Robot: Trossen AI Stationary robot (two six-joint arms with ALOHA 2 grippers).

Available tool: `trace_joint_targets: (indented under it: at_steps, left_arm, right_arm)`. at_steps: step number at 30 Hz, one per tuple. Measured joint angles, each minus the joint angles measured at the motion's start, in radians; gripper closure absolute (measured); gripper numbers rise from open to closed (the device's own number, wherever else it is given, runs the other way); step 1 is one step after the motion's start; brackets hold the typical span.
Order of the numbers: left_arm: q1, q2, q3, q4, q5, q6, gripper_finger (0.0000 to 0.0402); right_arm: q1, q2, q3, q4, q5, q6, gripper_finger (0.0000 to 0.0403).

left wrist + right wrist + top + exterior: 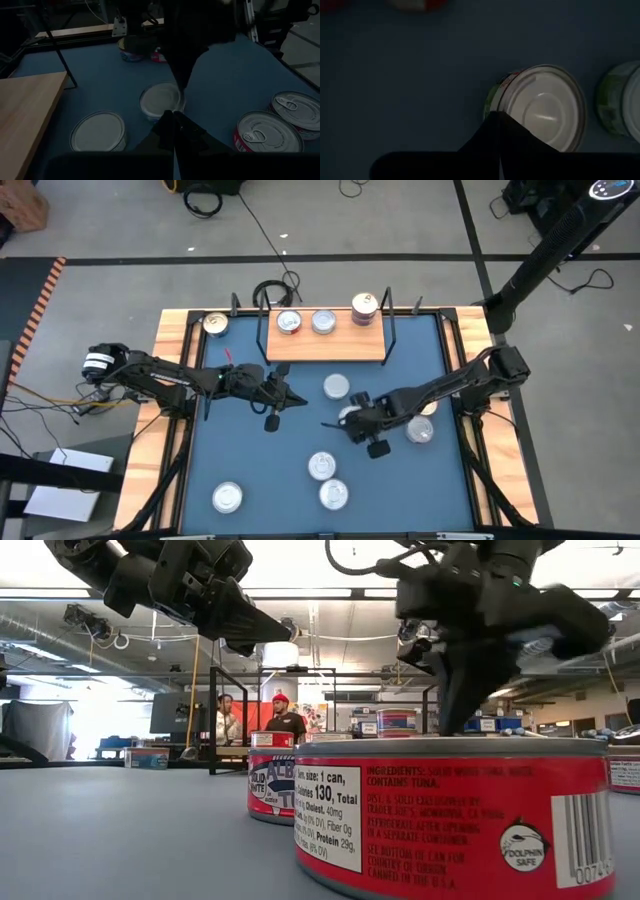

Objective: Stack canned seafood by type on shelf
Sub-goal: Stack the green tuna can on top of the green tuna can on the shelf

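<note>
The shelf (325,345) is a light wooden board at the table's far side. It carries two silver-topped cans (289,322) (323,321) and a red-sided stack (364,310). Several more cans rest on their bases on the blue table. My right gripper (345,420) is shut and points steeply down at the rim of a silver-topped, green-sided can (545,107) near the table's middle. My left gripper (298,398) hangs shut above the table to that can's left, with nothing in it. My right gripper's shut fingertips (498,116) come from above to the rim (180,100) of the silver-topped can, at the edge of its lid. Nothing lies between the fingers. The can stands flat on the table. Whether the tips touch the rim, I cannot tell.
A like can (336,387) stands just beyond, toward the shelf. Other cans sit at the right (420,430), near the front (322,465) (333,494) and at the front left (228,498). One can (215,324) rests on the blue table at the far left.
</note>
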Motion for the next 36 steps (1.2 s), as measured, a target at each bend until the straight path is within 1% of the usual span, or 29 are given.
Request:
trace_joint_targets:
  at_steps: [3, 10, 12, 15, 18, 22, 25, 30, 36]
  left_arm:
    - [0.0, 0.0, 0.0, 0.0, 0.0, -0.001, 0.0396]
    - [0.0, 0.0, 0.0, -0.001, 0.0, -0.003, 0.0396]
    - [0.0, 0.0, 0.0, -0.001, 0.0, -0.003, 0.0396]
    - [-0.01, 0.007, 0.0, 0.002, 0.0, -0.003, 0.0396]
    - [-0.022, 0.019, 0.0, -0.003, 0.001, -0.003, 0.0396]
    - [-0.033, 0.037, 0.0, 0.009, 0.0, -0.004, 0.0396]
    - [-0.033, 0.044, 0.0, 0.014, -0.003, -0.003, 0.0396]
    - [-0.033, 0.061, 0.0, 0.039, -0.005, -0.004, 0.0396]
    - [-0.033, 0.067, 0.0, 0.049, -0.01, -0.004, 0.0396]
  right_arm:
    - [-0.025, -0.016, 0.011, -0.004, -0.036, 0.046, 0.04]
    - [-0.099, -0.063, 0.03, 0.003, -0.161, 0.192, 0.0401]
    - [-0.108, -0.065, 0.03, 0.002, -0.167, 0.199, 0.0399]
    - [-0.093, -0.063, 0.028, -0.004, -0.167, 0.185, 0.0382]
    - [-0.061, -0.061, 0.021, -0.006, -0.126, 0.158, 0.0357]
    - [-0.01, -0.058, 0.003, -0.001, -0.014, 0.134, 0.0327]
    - [0.02, -0.046, -0.024, 0.0, 0.058, 0.106, 0.0314]
    - [0.052, -0.027, -0.058, 0.019, 0.13, 0.043, 0.0315]
    - [0.054, -0.009, -0.065, 0.037, 0.154, -0.005, 0.0332]
